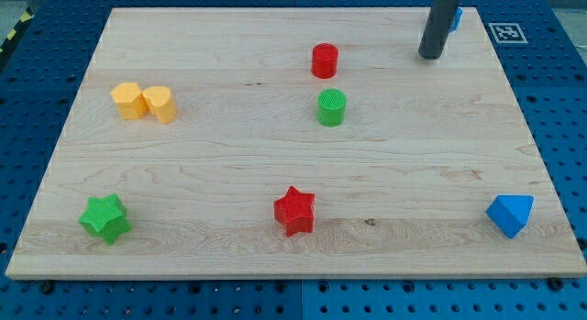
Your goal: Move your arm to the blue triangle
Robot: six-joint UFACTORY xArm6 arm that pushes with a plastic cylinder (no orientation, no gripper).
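Note:
The blue triangle (510,215) lies near the wooden board's lower right corner. My tip (429,56) is at the view's upper right, far above the triangle and a little to its left. A second blue block (455,18) sits just behind the rod at the top edge, mostly hidden by it, so its shape cannot be made out. The rod touches no other block.
A red cylinder (324,60) and a green cylinder (331,108) stand at upper middle. Two yellow blocks (144,102) sit side by side at the left. A green star (105,218) lies at lower left, a red star (294,211) at lower middle. A fiducial marker (506,32) lies off the board's top right corner.

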